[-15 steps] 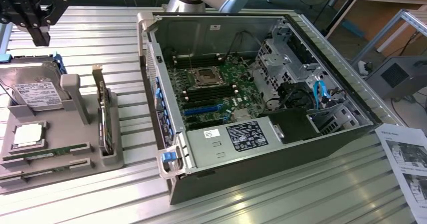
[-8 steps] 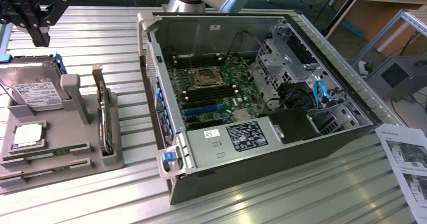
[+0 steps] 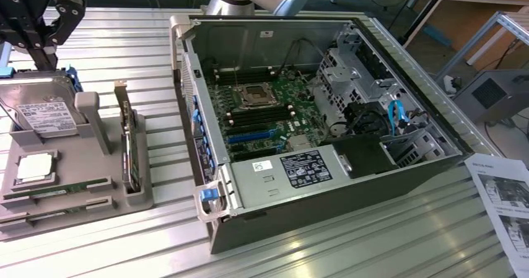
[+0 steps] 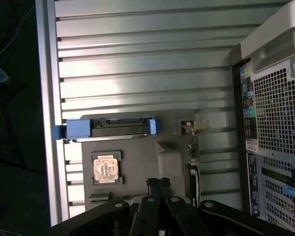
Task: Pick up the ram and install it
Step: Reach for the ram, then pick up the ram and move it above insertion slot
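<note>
Closest to the wrist camera are the black linkage bars of the hand (image 4: 158, 186), its fingers pressed together with no object between them. Beneath it a grey fixture tray (image 4: 142, 162) sits on the slatted metal worktop (image 4: 137, 59). In the tray a hard drive (image 4: 108, 128) with blue side rails leans in its cradle and a square silver processor (image 4: 107, 170) lies flat in its pocket. A dark expansion card (image 4: 192, 152) stands on edge along the side nearer the computer case (image 4: 275, 113).

In the exterior view the hand (image 3: 46, 61) hangs over the far end of the tray (image 3: 83, 163), fingers pointing down, just above the back edge of the hard drive (image 3: 41, 114). The ram (image 3: 62, 189), a long thin green stick, lies in a slot at the near end of the tray. The processor (image 3: 34, 166) lies between it and the hard drive, and the ram is well apart from the hand. 1 more thin stick (image 3: 58, 208) sits in the slot just beside it.

To the exterior view's right the computer case (image 3: 331, 210) lies open on the worktop (image 3: 108, 43), showing a green motherboard (image 3: 281, 95) with its processor socket (image 3: 252, 93) and a labelled power supply (image 3: 301, 166). A printed sheet (image 3: 504, 204) lies at the exterior view's right edge
</note>
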Controlling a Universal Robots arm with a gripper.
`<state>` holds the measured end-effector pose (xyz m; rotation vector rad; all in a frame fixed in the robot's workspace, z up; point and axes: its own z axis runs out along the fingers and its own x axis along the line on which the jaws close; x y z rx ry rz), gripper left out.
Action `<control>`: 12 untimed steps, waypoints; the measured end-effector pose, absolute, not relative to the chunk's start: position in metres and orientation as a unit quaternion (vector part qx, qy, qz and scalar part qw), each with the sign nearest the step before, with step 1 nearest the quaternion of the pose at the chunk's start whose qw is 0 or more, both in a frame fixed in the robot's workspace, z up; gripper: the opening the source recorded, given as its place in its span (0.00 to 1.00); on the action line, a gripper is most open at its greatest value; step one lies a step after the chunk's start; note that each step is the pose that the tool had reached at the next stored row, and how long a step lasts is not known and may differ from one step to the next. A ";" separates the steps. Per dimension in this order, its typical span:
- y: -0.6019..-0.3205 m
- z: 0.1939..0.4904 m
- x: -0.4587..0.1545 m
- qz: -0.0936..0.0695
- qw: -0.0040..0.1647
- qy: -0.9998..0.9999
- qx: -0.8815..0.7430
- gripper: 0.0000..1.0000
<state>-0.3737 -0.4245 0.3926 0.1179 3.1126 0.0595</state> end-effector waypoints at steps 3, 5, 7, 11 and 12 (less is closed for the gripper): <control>-0.431 0.393 -0.375 0.019 0.013 0.999 0.038 0.11; -0.434 0.393 -0.375 0.019 0.013 0.999 0.038 0.11; -0.437 0.393 -0.376 0.019 0.013 0.999 0.038 0.11; -0.437 0.393 -0.376 0.019 0.013 0.999 0.038 0.11; -0.437 0.393 -0.376 0.019 0.013 0.999 0.038 0.11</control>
